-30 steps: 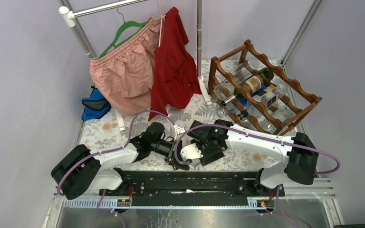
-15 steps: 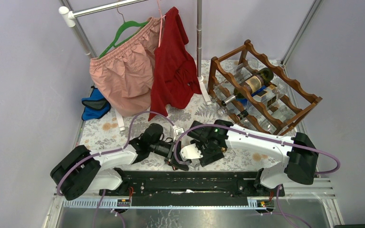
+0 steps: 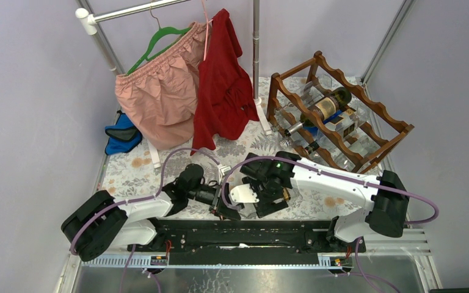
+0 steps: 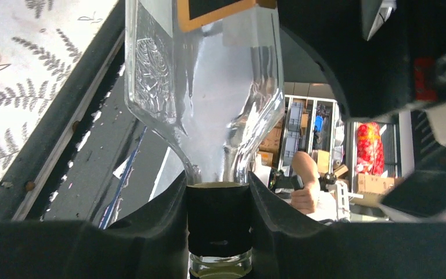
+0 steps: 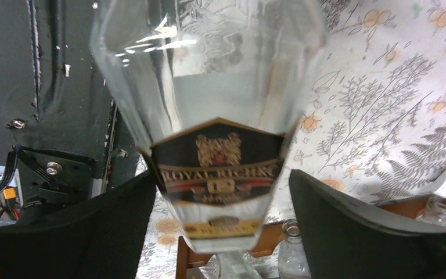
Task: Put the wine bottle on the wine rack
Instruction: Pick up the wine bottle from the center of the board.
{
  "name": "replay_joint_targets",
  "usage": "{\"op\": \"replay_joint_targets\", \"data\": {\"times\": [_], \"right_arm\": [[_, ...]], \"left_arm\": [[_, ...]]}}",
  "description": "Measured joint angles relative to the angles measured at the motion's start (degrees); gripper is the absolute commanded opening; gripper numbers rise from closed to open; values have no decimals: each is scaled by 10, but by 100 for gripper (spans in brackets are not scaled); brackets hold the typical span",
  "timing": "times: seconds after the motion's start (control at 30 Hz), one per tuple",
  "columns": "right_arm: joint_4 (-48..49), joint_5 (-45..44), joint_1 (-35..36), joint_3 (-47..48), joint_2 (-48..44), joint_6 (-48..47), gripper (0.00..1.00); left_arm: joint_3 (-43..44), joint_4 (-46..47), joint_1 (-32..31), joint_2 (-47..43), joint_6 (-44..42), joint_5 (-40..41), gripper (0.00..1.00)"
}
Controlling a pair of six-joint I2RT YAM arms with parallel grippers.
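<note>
Clamping wine bottle point(image 4: 209, 87) neck: left hand point(image 4: 218, 200); right hand point(image 5: 220, 200) seemingly loose.

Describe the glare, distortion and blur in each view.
Left wrist: the clear bottle warps the background seen through it. Right wrist: white glare streaks its glass, and the label is slightly soft. Top view: evenly lit and sharp, with no strong shadows.

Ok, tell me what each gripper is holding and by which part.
The left gripper clamps the clear glass bottle with the black label at its black-banded neck. The right gripper straddles the bottle's body, jaws open, apparently not gripping.
</note>
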State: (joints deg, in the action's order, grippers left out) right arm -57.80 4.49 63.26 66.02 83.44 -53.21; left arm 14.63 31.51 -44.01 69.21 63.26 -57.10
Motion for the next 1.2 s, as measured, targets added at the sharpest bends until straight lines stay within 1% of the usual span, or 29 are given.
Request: {"op": "replay_joint_targets", "data": {"times": [0.13,0.27,0.43,0.63,0.83,1.0,1.2], "right_arm": [[-4,21,0,28,0,10,100],[-14,45,-3,78,0,20,100],[-30,93,-15,127,-1,25,100],[-60,178,-70,163,-15,28,100],[-75,253,-139,192,-67,37,100],[-92,262,-175,245,-93,48,100],[-95,256,-239,368,-102,85,100]], "left_arm": [[-12,-1,0,5,8,10,0],[-20,0,0,9,12,14,0],[-27,17,-1,10,24,21,0],[-43,82,-3,11,64,28,0],[-61,164,-14,29,123,53,0],[-65,219,-34,38,165,87,0],[-61,251,-54,35,185,121,0]]}}
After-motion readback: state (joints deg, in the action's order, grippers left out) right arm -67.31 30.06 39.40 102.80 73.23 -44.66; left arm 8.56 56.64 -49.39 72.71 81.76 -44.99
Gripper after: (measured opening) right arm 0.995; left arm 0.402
